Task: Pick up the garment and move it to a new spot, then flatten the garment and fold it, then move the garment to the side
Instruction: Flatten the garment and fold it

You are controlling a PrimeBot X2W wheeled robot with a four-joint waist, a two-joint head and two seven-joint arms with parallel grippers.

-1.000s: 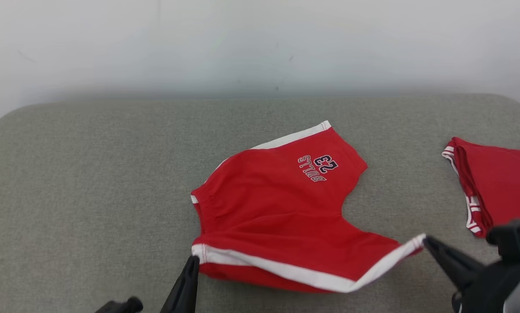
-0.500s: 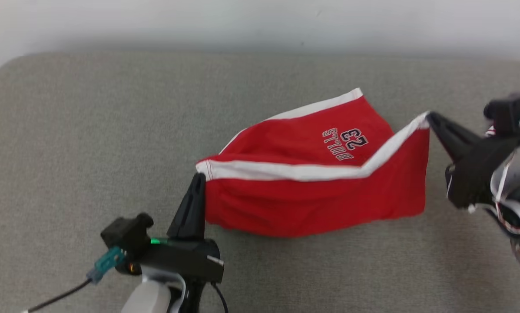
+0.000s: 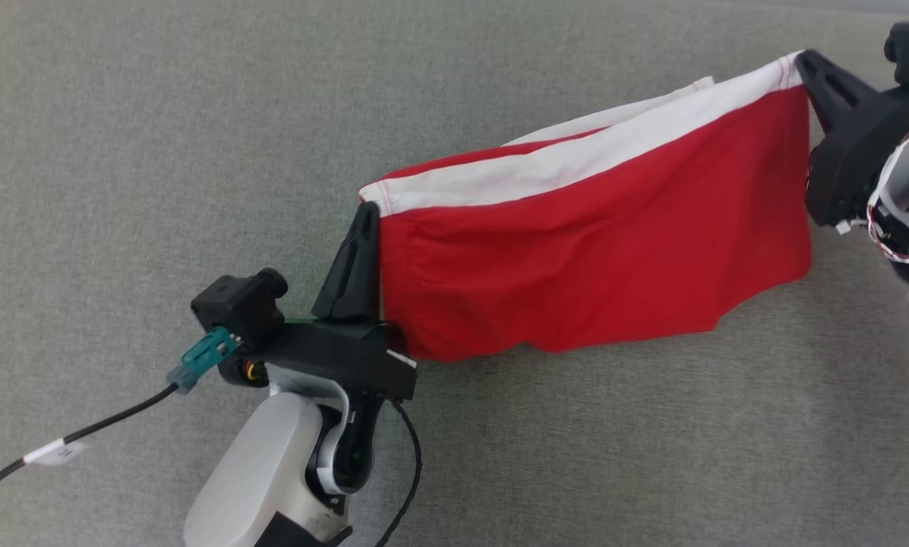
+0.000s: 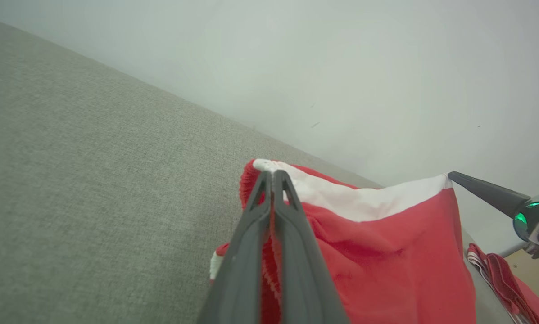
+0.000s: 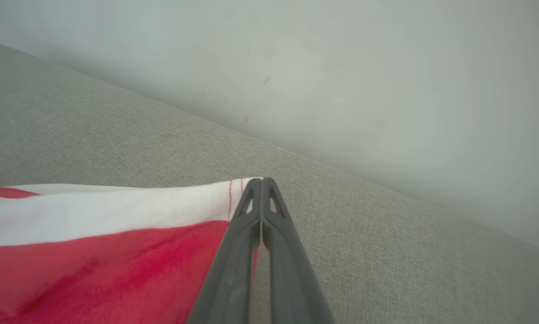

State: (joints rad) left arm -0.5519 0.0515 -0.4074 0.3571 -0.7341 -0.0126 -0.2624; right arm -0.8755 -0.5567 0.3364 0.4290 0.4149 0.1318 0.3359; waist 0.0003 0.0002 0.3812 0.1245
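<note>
The garment (image 3: 598,251) is a pair of red shorts with a white side stripe, hanging stretched between my two grippers above the grey fabric surface (image 3: 158,152). My left gripper (image 3: 366,216) is shut on its left corner by the waistband, and my right gripper (image 3: 803,61) is shut on the white-trimmed right corner. In the left wrist view the fingers (image 4: 292,234) pinch red cloth (image 4: 386,252), with the right gripper (image 4: 451,175) beyond at the far corner. The right wrist view has the closed fingertips (image 5: 260,182) clamped on the white hem (image 5: 116,211). The printed number is hidden.
A second red garment (image 4: 503,274) lies folded at the right of the surface, seen in the left wrist view. A pale wall (image 5: 341,67) rises behind the grey surface. A black cable (image 3: 105,425) trails from my left wrist.
Both grippers have lifted the shorts off the surface and carried them forward, the front layer now hanging over the printed number. The head camera has tilted down.
</note>
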